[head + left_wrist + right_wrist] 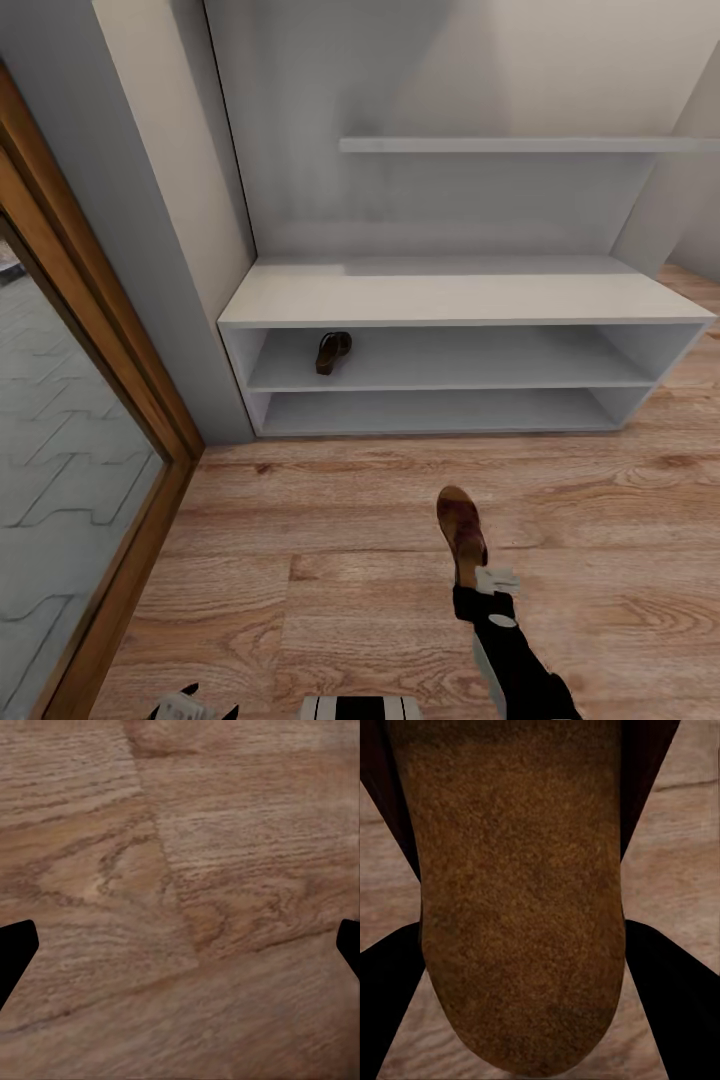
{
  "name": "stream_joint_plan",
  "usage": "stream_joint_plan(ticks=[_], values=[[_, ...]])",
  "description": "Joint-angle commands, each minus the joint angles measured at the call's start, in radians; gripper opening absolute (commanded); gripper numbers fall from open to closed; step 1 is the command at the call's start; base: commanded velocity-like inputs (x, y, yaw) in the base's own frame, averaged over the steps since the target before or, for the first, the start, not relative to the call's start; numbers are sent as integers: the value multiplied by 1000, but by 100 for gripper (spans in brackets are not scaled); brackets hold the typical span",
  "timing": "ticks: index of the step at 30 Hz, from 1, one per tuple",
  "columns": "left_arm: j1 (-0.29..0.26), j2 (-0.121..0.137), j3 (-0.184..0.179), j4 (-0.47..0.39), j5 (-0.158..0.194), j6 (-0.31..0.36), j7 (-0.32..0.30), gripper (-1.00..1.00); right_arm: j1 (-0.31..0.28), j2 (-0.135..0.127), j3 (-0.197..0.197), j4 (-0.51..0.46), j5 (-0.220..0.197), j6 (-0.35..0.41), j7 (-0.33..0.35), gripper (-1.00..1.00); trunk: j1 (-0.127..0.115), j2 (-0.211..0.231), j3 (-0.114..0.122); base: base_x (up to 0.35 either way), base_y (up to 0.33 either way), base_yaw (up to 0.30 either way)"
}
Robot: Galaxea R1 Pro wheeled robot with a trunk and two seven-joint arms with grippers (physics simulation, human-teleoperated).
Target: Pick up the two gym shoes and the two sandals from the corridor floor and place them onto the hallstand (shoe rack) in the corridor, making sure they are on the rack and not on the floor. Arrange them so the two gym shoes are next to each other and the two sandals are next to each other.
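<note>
A dark brown sandal point(461, 533) hangs over the wood floor point(330, 520), held by my right gripper point(484, 583), which is shut on its heel end. In the right wrist view its tan insole point(517, 900) spans the space between the black fingers point(675, 997). The other sandal point(332, 352) stands on its side at the left end of the upper low shelf of the pale grey hallstand point(450, 298). My left gripper point(192, 702) sits low at the picture's bottom edge; its wrist view has plank floor point(180, 892) between two widely spread fingertips point(15, 952). The gym shoes are out of view.
A wood-framed glass door point(70, 420) runs along the left, with a grey wall post point(150, 200) beside the hallstand. A staggered shelf point(520, 145) juts from the tall back panel. Open floor lies between me and the rack.
</note>
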State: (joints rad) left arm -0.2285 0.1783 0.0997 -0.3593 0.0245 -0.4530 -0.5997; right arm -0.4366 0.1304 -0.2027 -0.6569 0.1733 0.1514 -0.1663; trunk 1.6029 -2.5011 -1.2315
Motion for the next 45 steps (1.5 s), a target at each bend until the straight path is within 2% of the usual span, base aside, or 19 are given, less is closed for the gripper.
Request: stream_joint_plan(ticks=[1,3,4,5,8,9,10,13,35,45], values=[[-2,2,7,-1,3,4,-38,100,-24,22,27,-7,11,29,-50,-100,0,0,-1,0,0,0],[-5,5,9,-2,8,8,-62,100,-46,41,59,-9,10,47,-91,-100,0,0,-1,0,0,0],[-7,6,16,-3,19,11,-82,100,-65,44,87,-10,9,63,-122,-100,0,0,-1,0,0,0],[-13,10,32,-4,55,20,-124,100,-133,44,133,-10,7,125,-165,-100,0,0,-1,0,0,0],[-15,13,37,-7,63,44,-152,100,-195,44,144,-8,5,195,-175,-100,0,0,-1,0,0,0],[-16,14,37,-38,63,93,-166,100,-240,44,147,-8,4,239,-178,-100,0,0,-1,0,0,0],[-10,7,27,-104,57,159,-174,100,-296,44,148,-9,1,265,-180,-100,0,0,-1,0,0,0],[-4,0,25,-122,50,179,-176,100,-340,44,149,-12,0,275,-180,-100,0,0,-1,0,0,0],[-2,9,28,-133,53,177,-179,100,-352,44,149,-10,1,277,-177,-100,0,0,-1,0,0,0],[-2,4,25,-133,49,178,-177,100,-352,44,148,-10,1,277,-177,-100,0,0,-10,0,0,102]])
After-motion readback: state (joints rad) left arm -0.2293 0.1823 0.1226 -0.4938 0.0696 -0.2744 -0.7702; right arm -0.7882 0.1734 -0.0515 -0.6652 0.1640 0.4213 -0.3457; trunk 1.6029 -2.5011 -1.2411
